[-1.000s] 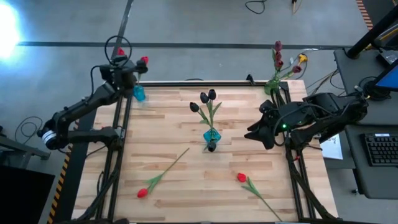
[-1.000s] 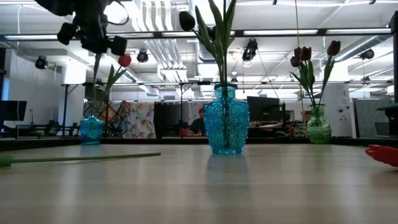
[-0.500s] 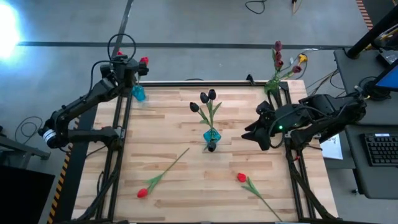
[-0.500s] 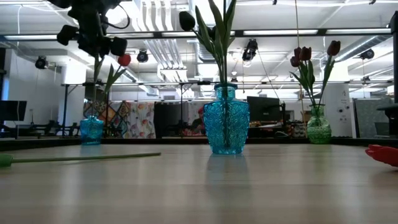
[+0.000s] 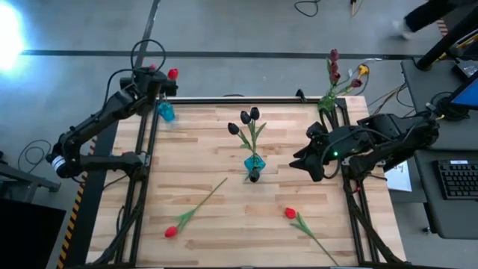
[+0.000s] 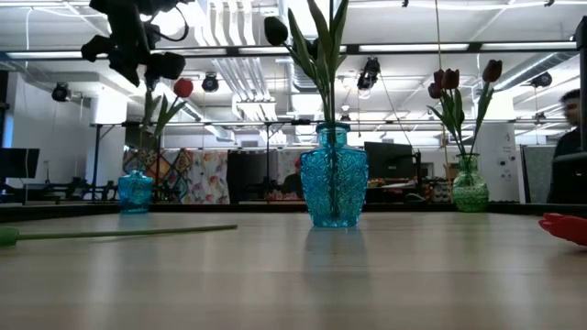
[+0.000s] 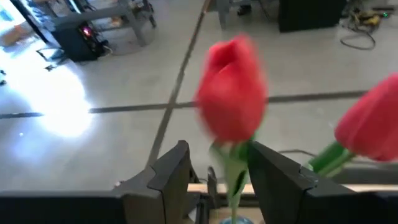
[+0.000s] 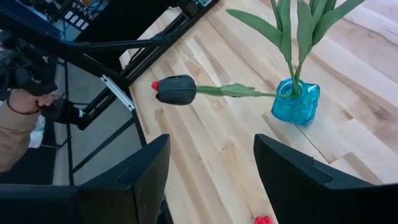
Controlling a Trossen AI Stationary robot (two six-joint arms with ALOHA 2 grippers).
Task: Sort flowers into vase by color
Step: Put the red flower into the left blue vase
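Stem (image 7: 235,177) base hidden between left hand (image 7: 217,180) fingers.

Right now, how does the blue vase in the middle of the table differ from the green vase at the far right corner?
The middle blue vase is turquoise and looks larger in the low view; the green vase is green and looks smaller. The middle blue vase holds black tulips; the green vase holds dark maroon tulips. The blue one stands mid-table, the green one at the far right corner. Both stand upright, with stems inside.

red tulip (image 7: 231,93) blurred, second red head (image 7: 372,121) cut off at edge
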